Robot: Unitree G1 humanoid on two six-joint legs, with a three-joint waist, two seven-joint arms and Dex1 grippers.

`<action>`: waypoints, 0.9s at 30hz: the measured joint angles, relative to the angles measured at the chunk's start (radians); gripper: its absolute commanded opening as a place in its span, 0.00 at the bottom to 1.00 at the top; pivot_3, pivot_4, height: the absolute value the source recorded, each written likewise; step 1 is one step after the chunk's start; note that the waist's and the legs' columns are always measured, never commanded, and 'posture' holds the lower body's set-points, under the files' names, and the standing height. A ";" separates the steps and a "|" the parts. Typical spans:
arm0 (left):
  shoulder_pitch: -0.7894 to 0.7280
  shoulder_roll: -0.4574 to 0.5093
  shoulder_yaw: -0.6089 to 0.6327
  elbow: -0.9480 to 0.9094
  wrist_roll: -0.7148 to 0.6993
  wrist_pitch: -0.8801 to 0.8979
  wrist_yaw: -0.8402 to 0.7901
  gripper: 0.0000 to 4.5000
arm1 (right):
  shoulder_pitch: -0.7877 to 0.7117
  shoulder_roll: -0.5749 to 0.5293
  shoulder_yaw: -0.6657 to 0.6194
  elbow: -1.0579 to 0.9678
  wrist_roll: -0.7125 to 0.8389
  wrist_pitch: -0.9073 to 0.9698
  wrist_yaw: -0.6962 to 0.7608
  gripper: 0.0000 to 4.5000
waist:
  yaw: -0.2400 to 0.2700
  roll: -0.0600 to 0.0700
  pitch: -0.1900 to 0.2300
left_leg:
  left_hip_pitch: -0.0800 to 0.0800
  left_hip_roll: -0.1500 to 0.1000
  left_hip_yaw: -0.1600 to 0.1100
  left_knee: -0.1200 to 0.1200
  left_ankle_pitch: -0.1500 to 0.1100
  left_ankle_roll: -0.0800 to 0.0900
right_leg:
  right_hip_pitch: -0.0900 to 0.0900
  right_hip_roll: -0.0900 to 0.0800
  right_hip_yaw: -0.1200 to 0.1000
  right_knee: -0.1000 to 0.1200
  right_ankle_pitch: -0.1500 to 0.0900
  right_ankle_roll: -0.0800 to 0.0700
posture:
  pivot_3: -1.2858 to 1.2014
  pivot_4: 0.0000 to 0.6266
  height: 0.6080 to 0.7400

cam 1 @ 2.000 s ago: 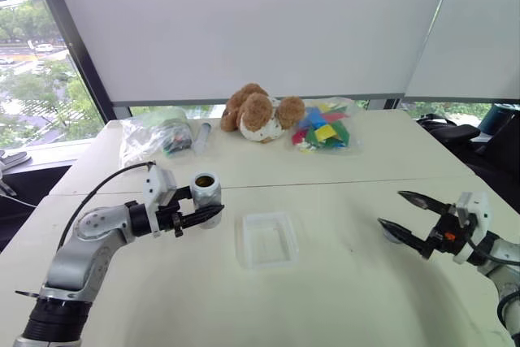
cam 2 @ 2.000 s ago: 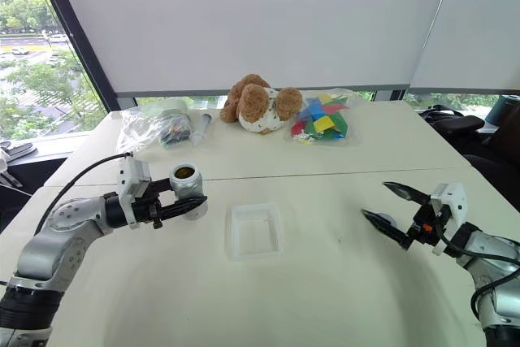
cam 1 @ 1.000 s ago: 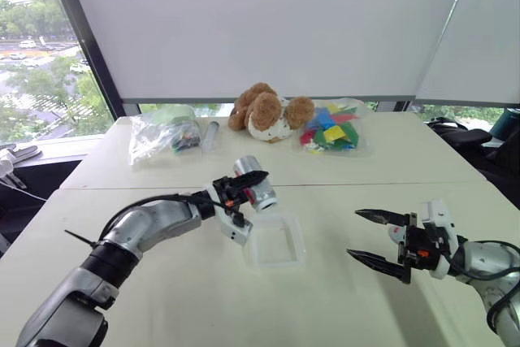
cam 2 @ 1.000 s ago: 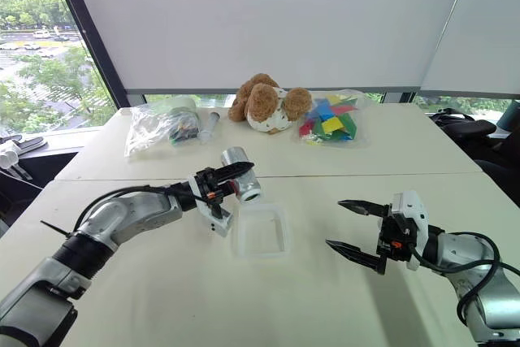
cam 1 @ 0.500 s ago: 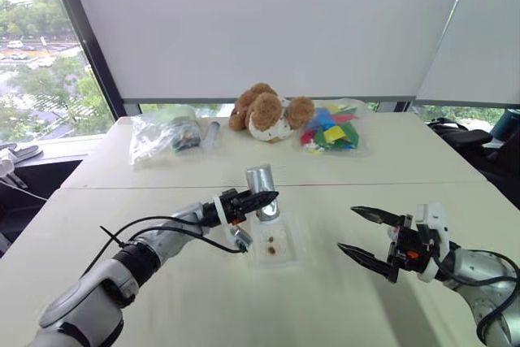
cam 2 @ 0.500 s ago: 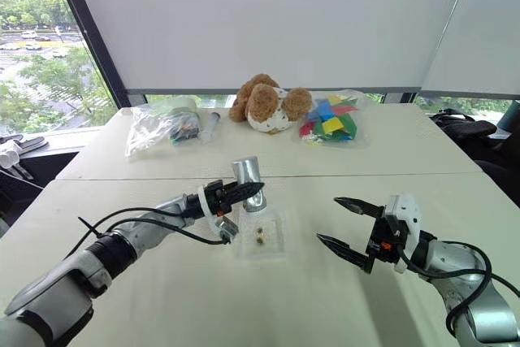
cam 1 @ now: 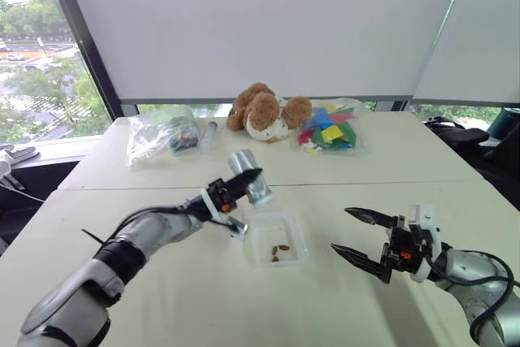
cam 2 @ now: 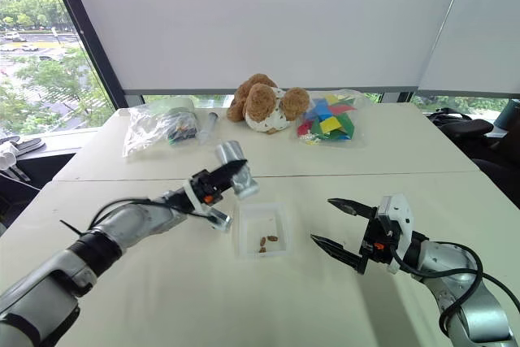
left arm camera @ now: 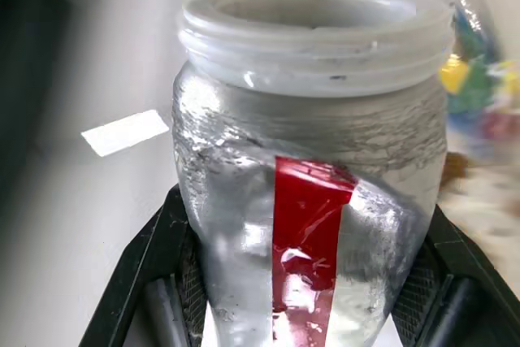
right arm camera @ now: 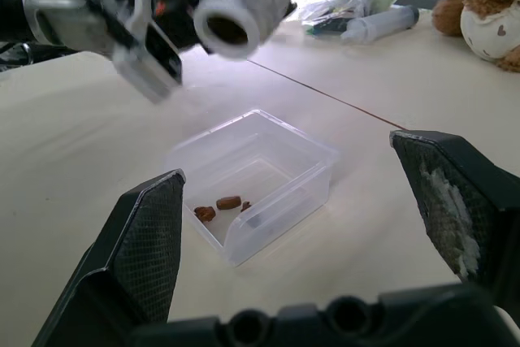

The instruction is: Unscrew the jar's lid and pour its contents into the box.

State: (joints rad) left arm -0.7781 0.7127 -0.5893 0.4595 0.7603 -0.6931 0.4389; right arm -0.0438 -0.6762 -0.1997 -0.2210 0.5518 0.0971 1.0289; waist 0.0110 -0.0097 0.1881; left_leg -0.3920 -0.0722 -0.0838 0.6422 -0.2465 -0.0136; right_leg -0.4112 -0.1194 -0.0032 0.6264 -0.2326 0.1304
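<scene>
I see the jar point(cam 1: 249, 181) tipped, lidless, above the box point(cam 2: 261, 231) on the desk point(cam 1: 341, 298), clamped in my left pincer point(cam 1: 240, 180). Brown pellets point(cam 2: 266, 241) lie in the box. My right pincer point(cam 2: 335, 225) gapes empty just beside it.

I seem to be in an office or test room high in a building. My counter point(cam 1: 390, 160) stands before big windows point(cam 1: 49, 62) with white roller blinds point(cam 1: 268, 22) drawn down, treetops and a street below, and a dark chair point(cam 1: 451, 129) sits beside it.
</scene>
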 measured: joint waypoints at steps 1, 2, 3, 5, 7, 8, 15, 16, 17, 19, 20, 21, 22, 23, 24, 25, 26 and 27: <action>0.030 0.012 0.010 -0.011 -0.181 -0.055 -0.121 0.48 | -0.011 0.001 0.002 0.010 0.000 -0.006 0.005 0.98 | -0.001 0.001 0.000 | 0.000 0.000 0.000 0.001 0.000 0.000 | 0.000 -0.001 0.000 0.000 0.000 0.000 | 0.52 0.24 1.00; 0.085 0.014 0.038 -0.047 -0.383 -0.067 -0.253 0.48 | -0.022 0.004 0.006 0.020 0.000 -0.015 0.014 0.98 | -0.003 0.001 -0.001 | 0.000 0.000 0.001 0.001 0.000 0.001 | 0.001 -0.001 0.001 0.000 0.000 0.000 | 0.52 0.24 1.00; 0.131 0.008 0.065 -0.075 -0.526 -0.043 -0.349 0.48 | -0.030 0.008 0.008 0.031 0.000 -0.018 0.020 0.98 | -0.003 0.001 0.000 | 0.000 0.000 0.000 0.002 -0.001 0.001 | 0.001 -0.001 0.001 0.000 0.000 0.000 | 0.52 0.24 1.00; 0.227 -0.001 0.159 -0.129 -0.799 0.086 -0.533 0.48 | -0.064 0.024 0.023 0.054 -0.002 -0.030 0.033 0.98 | -0.007 0.001 0.000 | 0.000 0.000 0.000 0.003 -0.001 0.001 | 0.001 0.000 0.001 0.001 0.000 -0.001 | 0.52 0.24 1.00; 0.302 0.004 0.265 -0.164 -1.006 0.245 -0.648 0.48 | -0.080 0.032 0.037 0.067 -0.004 -0.044 0.045 0.98 | -0.010 0.001 0.000 | 0.000 0.000 0.000 0.004 -0.001 0.001 | 0.001 0.000 0.001 0.002 0.000 -0.001 | 0.52 0.24 1.00; 0.347 0.004 0.334 -0.193 -1.104 0.323 -0.688 0.48 | -0.090 0.039 0.041 0.074 -0.007 -0.048 0.051 0.98 | -0.012 0.001 0.000 | 0.000 0.000 0.000 0.004 -0.001 0.001 | 0.001 0.001 0.001 0.002 0.000 -0.001 | 0.52 0.24 1.00; 0.616 -0.038 0.726 -0.315 -1.517 0.645 -0.869 0.48 | -0.179 0.100 0.102 0.084 -0.009 -0.084 0.090 0.98 | -0.021 0.001 0.000 | 0.001 0.000 -0.001 0.004 -0.001 0.002 | 0.002 0.001 0.000 0.002 0.000 -0.001 | 0.52 0.24 1.00; 0.640 -0.050 0.770 -0.312 -1.548 0.659 -0.896 0.48 | -0.195 0.109 0.109 0.087 -0.011 -0.089 0.094 0.98 | -0.021 0.001 -0.001 | 0.001 0.000 -0.001 0.004 -0.001 0.002 | 0.002 0.001 0.000 0.002 0.000 -0.001 | 0.52 0.24 1.00; 0.658 -0.058 0.810 -0.296 -1.561 0.668 -0.917 0.48 | -0.209 0.116 0.117 0.091 -0.013 -0.095 0.098 0.98 | -0.020 0.001 -0.001 | 0.001 0.000 -0.001 0.004 -0.001 0.002 | 0.002 0.001 0.000 0.002 0.000 -0.001 | 0.52 0.24 1.00; 0.661 -0.059 0.871 -0.221 -1.540 0.662 -0.921 0.48 | -0.224 0.125 0.124 0.108 -0.018 -0.103 0.102 0.98 | -0.016 0.000 -0.001 | 0.001 0.000 -0.002 0.005 -0.001 0.002 | 0.002 0.001 0.000 0.002 0.000 -0.001 | 0.52 0.24 1.00; 0.661 -0.060 0.900 -0.181 -1.518 0.651 -0.921 0.48 | -0.225 0.126 0.128 0.121 -0.021 -0.107 0.109 0.98 | -0.015 0.000 -0.001 | 0.001 0.000 -0.001 0.005 -0.001 0.002 | 0.002 0.001 0.000 0.002 0.000 -0.001 | 0.52 0.24 1.00; 0.660 -0.066 0.921 -0.150 -1.497 0.636 -0.924 0.48 | -0.225 0.127 0.132 0.134 -0.025 -0.113 0.115 0.98 | -0.014 0.000 -0.001 | 0.001 0.000 -0.001 0.005 -0.001 0.002 | 0.003 0.001 0.000 0.002 0.000 -0.001 | 0.52 0.24 1.00; 0.659 -0.076 0.935 -0.123 -1.476 0.623 -0.928 0.48 | -0.226 0.128 0.138 0.147 -0.029 -0.117 0.120 0.98 | -0.011 0.000 -0.001 | 0.001 0.000 -0.001 0.005 -0.001 0.002 | 0.003 0.001 0.000 0.002 0.000 -0.001 | 0.52 0.24 1.00; 0.658 -0.084 0.938 -0.108 -1.459 0.614 -0.932 0.48 | -0.226 0.131 0.141 0.153 -0.030 -0.120 0.122 0.98 | -0.008 0.000 -0.001 | 0.001 0.000 -0.001 0.005 -0.001 0.002 | 0.002 0.001 0.000 0.002 0.000 -0.001 | 0.52 0.24 1.00; 0.657 -0.093 0.938 -0.094 -1.438 0.599 -0.938 0.48 | -0.229 0.135 0.144 0.159 -0.031 -0.126 0.125 0.98 | -0.006 0.000 -0.001 | 0.001 0.000 -0.001 0.005 -0.001 0.002 | 0.002 0.001 0.000 0.002 0.000 -0.001 | 0.52 0.24 1.00; 0.655 -0.109 0.940 -0.068 -1.412 0.575 -0.944 0.48 | -0.235 0.141 0.146 0.168 -0.034 -0.132 0.129 0.98 | -0.004 0.000 -0.001 | 0.001 0.000 -0.001 0.005 -0.001 0.002 | 0.002 0.001 0.000 0.002 0.000 -0.002 | 0.52 0.24 1.00; 0.655 -0.122 0.940 -0.045 -1.386 0.553 -0.945 0.48 | -0.238 0.144 0.147 0.172 -0.037 -0.138 0.133 0.98 | -0.003 0.000 -0.001 | 0.001 0.000 -0.001 0.005 -0.001 0.002 | 0.002 0.001 0.000 0.002 0.000 -0.002 | 0.52 0.24 1.00; 0.654 -0.135 0.944 -0.033 -1.375 0.534 -0.945 0.48 | -0.238 0.145 0.147 0.177 -0.037 -0.144 0.136 0.98 | -0.002 0.000 -0.001 | 0.001 0.000 -0.001 0.005 -0.001 0.002 | 0.002 0.001 0.000 0.002 0.000 -0.002 | 0.52 0.24 1.00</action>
State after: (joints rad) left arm -0.1238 0.5776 0.3547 0.4269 -0.6144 -0.1592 -0.5056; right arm -0.2823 -0.5311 -0.0530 -0.0435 0.5143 -0.0469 1.1650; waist 0.0088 -0.0101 0.1867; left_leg -0.3910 -0.0724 -0.0844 0.6469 -0.2475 -0.0121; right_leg -0.4089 -0.1182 -0.0029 0.6281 -0.2321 0.1288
